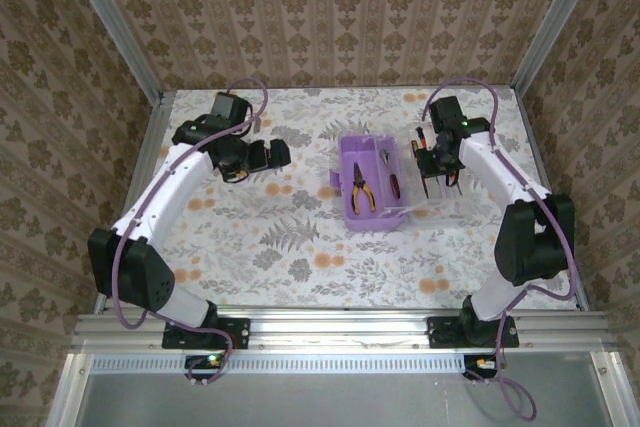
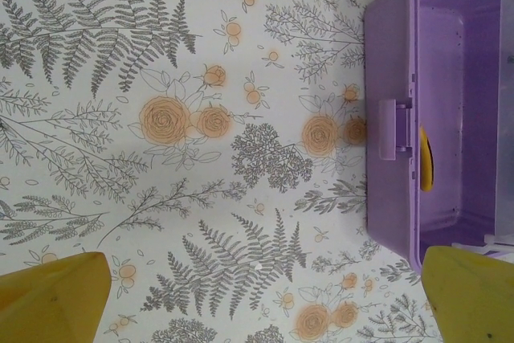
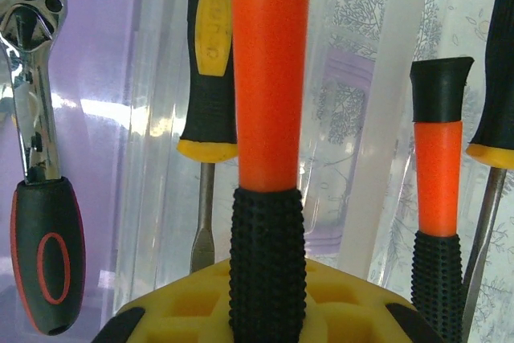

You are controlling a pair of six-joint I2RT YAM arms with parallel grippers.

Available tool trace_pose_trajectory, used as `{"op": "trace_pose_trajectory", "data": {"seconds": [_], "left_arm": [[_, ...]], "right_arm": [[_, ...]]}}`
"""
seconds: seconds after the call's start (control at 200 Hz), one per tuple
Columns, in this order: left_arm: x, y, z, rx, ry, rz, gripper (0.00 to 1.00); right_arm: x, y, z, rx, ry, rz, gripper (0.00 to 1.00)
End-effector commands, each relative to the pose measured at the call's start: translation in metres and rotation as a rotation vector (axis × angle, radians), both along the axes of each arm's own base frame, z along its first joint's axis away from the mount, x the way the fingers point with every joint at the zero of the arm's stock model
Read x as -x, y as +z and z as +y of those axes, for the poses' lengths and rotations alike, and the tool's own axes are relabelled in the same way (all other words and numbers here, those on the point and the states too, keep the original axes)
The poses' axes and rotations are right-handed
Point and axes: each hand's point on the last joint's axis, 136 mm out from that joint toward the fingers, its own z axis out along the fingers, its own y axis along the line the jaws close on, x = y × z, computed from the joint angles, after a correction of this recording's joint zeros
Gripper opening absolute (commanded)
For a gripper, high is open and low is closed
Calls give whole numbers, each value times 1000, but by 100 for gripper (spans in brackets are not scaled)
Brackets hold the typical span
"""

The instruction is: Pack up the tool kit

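Nearest us, an aluminium rail [image 1: 340, 327] carries both arm bases at the table's front edge. Beyond it lies a tablecloth [image 1: 300, 247] printed with grey ferns and orange roses, and behind that stand walls [image 1: 330, 17] papered in a brown and cream damask stripe. The left gripper [image 1: 270, 155] hangs over bare cloth just left of the purple box [image 1: 347, 162], its yellow fingertips [image 2: 52, 299] spread wide and holding nothing. The right gripper [image 1: 438, 162] sits over the clear lid [image 1: 425, 197], its jaws pressed together on an orange-and-black handle [image 3: 269, 158]; we cannot tell which tool it belongs to. The box stands mid-table, its lid lying open to the right. Inside lie orange-handled pliers [image 1: 360, 190] and a chrome ratchet wrench. From the right wrist we also see a yellow-and-black flat screwdriver [image 3: 207, 78] and a second orange-and-black handle [image 3: 438, 198]
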Motion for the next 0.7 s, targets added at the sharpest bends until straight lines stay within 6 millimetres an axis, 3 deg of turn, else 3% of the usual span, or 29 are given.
{"op": "trace_pose_trajectory", "data": {"seconds": [0.0,0.25,0.585,0.69,0.695], "left_arm": [[8,-5,8,-26,-6,22,100],[9,-4,10,-22,-5,21,100],[9,-1,16,-23,3,11,100],[10,0,21,-35,8,5,100],[10,0,22,-36,8,6,100]], "right_arm": [[2,-10,-5,22,-2,21,12],[3,7,-3,10,5,-10,43],[8,64,5,-48,31,-121,60],[12,86,6,-63,40,-173,77],[12,87,6,-63,41,-176,81]]}}
